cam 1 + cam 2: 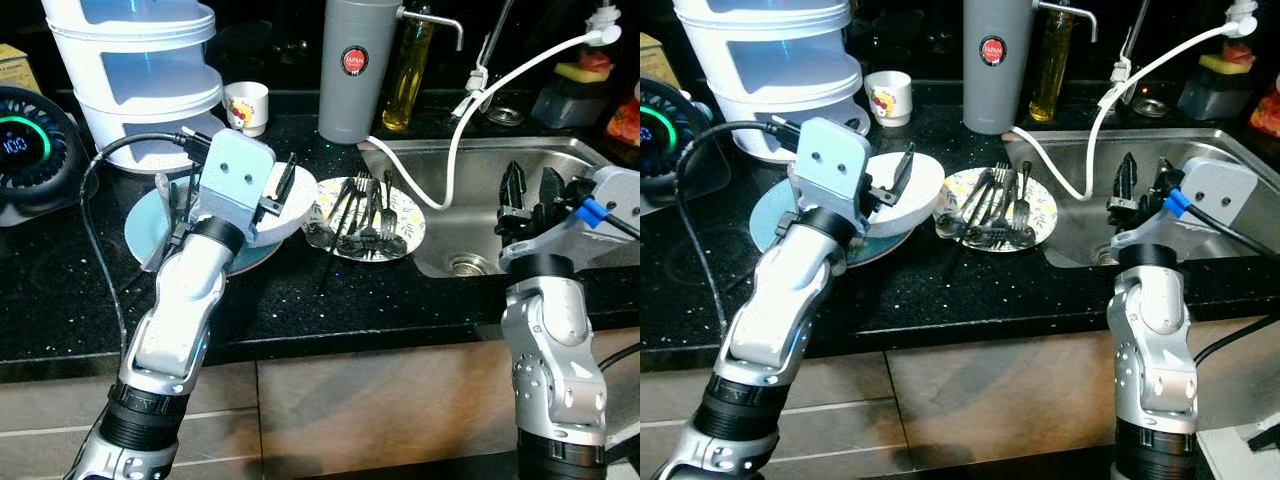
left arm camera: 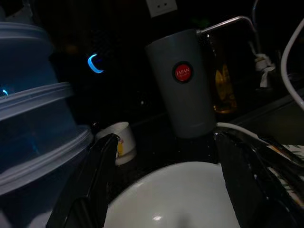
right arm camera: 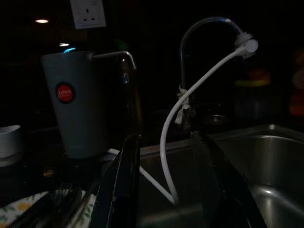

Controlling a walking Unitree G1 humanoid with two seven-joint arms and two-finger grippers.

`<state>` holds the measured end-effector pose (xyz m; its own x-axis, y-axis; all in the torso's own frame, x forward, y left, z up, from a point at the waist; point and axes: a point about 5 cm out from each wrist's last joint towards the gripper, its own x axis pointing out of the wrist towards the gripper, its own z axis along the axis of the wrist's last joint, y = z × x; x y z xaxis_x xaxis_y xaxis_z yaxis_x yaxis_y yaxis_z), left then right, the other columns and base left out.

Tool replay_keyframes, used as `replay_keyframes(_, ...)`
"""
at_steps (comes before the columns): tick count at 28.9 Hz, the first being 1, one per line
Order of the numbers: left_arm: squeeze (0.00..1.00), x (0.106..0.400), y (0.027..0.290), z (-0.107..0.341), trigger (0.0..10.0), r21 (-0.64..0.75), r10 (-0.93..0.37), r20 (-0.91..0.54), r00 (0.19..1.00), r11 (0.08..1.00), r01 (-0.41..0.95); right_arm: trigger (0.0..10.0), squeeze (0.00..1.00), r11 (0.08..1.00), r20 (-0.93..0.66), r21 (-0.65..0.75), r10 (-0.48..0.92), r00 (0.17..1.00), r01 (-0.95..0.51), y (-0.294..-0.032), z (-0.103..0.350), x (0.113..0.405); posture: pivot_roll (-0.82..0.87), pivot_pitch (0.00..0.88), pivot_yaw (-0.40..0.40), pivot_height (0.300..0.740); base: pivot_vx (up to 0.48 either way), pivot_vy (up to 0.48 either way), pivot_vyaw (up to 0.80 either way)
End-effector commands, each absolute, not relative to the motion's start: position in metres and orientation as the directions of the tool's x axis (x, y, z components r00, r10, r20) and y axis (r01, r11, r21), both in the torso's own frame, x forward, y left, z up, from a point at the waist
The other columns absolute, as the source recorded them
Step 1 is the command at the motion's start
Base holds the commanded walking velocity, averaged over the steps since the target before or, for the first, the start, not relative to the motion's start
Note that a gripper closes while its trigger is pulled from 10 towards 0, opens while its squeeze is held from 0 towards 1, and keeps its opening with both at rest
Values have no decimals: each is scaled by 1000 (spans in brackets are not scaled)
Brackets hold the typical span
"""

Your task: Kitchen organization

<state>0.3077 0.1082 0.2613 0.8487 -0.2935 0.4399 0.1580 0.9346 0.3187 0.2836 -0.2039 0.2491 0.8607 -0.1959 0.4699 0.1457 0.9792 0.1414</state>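
at the parted jaws of the left gripper (image 1: 228,196) sits a white bowl (image 2: 175,197); whether the black fingers touch its rim cannot be told, and the jaws stand released, not clenched. under the bowl lies a pale blue plate (image 1: 150,228) on the black speckled tabletop (image 1: 400,295). just beside the jaws, on the sink side, a floral plate (image 1: 405,225) carries a heap of forks (image 1: 362,215) and other cutlery, with one dark utensil running off its edge onto the tabletop. beyond the jaws stand a small printed cup (image 1: 246,106), a tall grey canister (image 1: 358,70) with a red round badge, and a bottle of yellow oil (image 1: 410,70) just beside it. to the outer side of the left jaws rises a stack of white plastic tubs (image 1: 140,70), with a dark appliance showing a green ring display (image 1: 25,145) farther out.

the right gripper (image 1: 530,190) hangs over the steel sink (image 1: 500,160), jaws released and holding nothing, fingers apart above the basin near the drain (image 1: 465,265). ahead of these jaws a white hose (image 3: 190,118) drops from the tap (image 3: 209,28) into the sink. sponges (image 1: 585,70) sit at the far rim, well apart from the jaws.
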Motion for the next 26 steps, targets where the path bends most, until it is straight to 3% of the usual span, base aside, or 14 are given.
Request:
replay_keyframes(1, 0, 308, 103, 260, 10000, 311, -305, 427, 851, 934, 178, 10000, 0, 977, 465, 146, -208, 860, 157, -207, 249, 282, -3, 28, 2, 740, 0, -431, 0)
replay_keyframes(26, 0, 310, 106, 257, 10000, 287, -278, 406, 870, 943, 167, 10000, 0, 978, 461, 145, -203, 864, 152, -206, 248, 281, -1, 30, 2, 740, 283, -330, 0)
